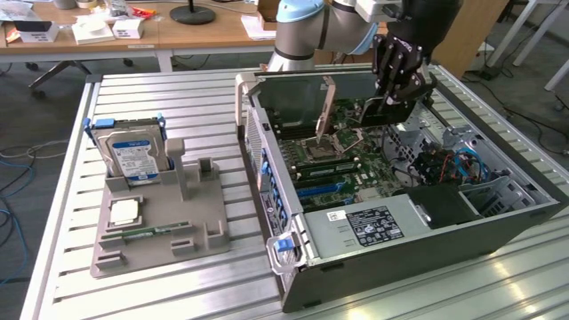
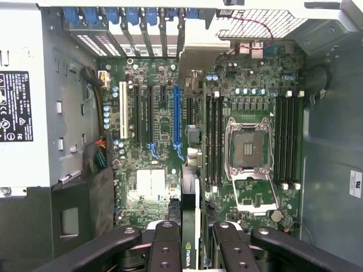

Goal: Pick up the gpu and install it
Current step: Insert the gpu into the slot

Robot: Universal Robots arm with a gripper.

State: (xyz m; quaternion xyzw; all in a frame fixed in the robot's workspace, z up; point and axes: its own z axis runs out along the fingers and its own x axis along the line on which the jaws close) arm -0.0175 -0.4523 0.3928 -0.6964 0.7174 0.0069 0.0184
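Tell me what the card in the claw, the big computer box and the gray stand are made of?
The gpu: probably thin circuit board with a dark plastic face, judging by its slim edge and printed logo. The computer case: likely sheet metal, dull gray; thin folded walls. The gray stand: seemingly matte plastic; even colour, chunky moulded shapes.
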